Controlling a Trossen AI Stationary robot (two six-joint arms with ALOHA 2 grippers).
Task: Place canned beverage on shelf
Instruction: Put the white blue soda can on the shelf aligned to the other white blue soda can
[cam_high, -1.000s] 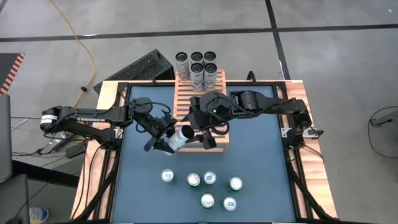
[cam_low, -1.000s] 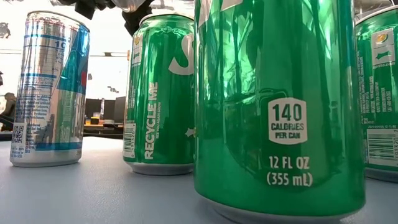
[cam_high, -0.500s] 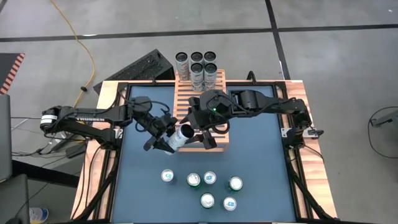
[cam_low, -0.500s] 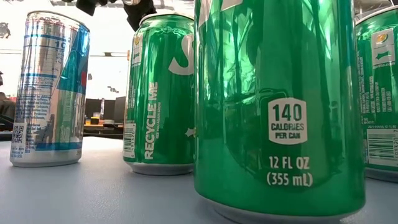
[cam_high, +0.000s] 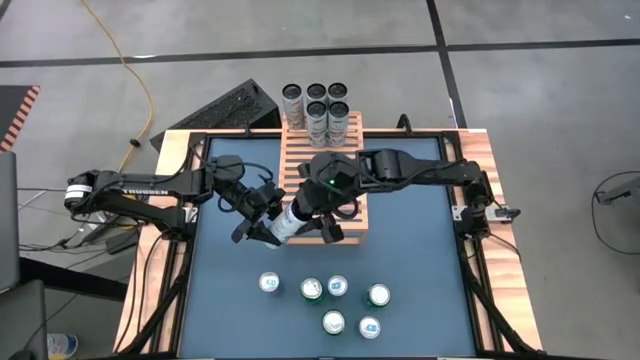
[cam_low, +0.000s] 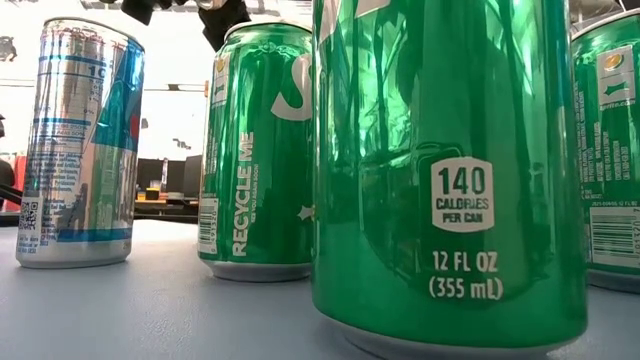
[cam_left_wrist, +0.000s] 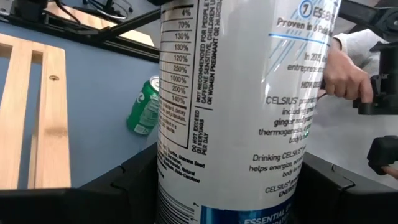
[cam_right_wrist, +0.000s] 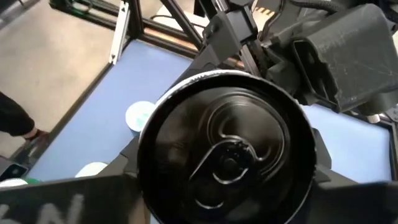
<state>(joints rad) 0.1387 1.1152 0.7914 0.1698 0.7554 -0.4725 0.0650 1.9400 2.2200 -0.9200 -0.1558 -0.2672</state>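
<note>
High view, worktop (cam_high: 420, 260): a blue surface with a wooden border is carrying everything; both dark arms are reaching in toward its middle.
Shelf (cam_high: 300, 150): the light wooden slatted rack is lying along the middle of the far half, with five grey cans (cam_high: 316, 108) standing grouped at its far end.
Loose cans (cam_high: 338, 286): six cans are standing upright in a cluster on the near part of the worktop, well apart from the shelf.
Left gripper (cam_high: 268, 228): it is hanging just beside the shelf's near left corner, its fingers (cam_left_wrist: 134, 180) clasping the white can (cam_left_wrist: 242, 106) around its lower body.
Right gripper (cam_high: 312, 222): it is hovering over the shelf's near end, its fingers reaching either side of the can's top; the right wrist view is showing the lid and pull tab close between them, but contact cannot be told.
Step in hand: this is looking like a handover, with the white can being passed from the left arm to the right above the shelf's edge.
Next move: the right fingers need a firm hold before the left ones let go; then the can needs setting upright on the slats.
</note>
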